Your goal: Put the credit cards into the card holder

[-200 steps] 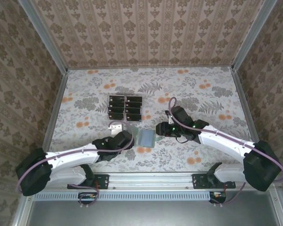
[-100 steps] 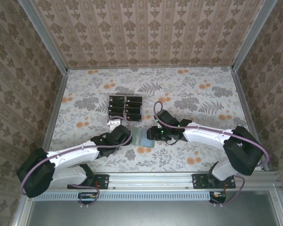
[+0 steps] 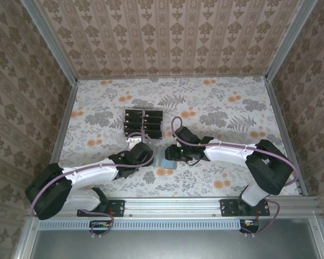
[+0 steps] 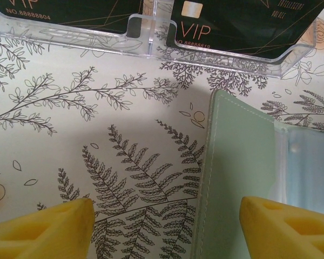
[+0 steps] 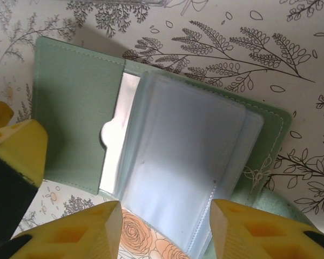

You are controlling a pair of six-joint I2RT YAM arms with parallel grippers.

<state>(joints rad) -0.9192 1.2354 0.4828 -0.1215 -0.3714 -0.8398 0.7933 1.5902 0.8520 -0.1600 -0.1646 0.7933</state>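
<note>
The card holder (image 3: 166,160), a sage-green wallet, lies open on the flowered table between both arms. In the right wrist view its green flap (image 5: 70,118) lies to the left and its clear plastic sleeves (image 5: 178,156) fan out to the right. My right gripper (image 5: 164,232) is open just above the sleeves' near edge, with nothing held. My left gripper (image 4: 167,226) is open too and straddles the card holder's (image 4: 243,162) stitched left edge. Black credit cards (image 4: 237,21) marked VIP stand in a clear rack (image 4: 146,38) just beyond it.
The clear rack (image 3: 143,123) of black cards stands a short way behind the card holder. One yellow finger of the left gripper (image 5: 19,151) sits close beside the green flap. Patterned walls and metal rails close in the table (image 3: 232,108).
The right arm has swung left and lowered over the card holder. The left gripper has stayed close to its left edge. The card holder has stayed where it lay.
</note>
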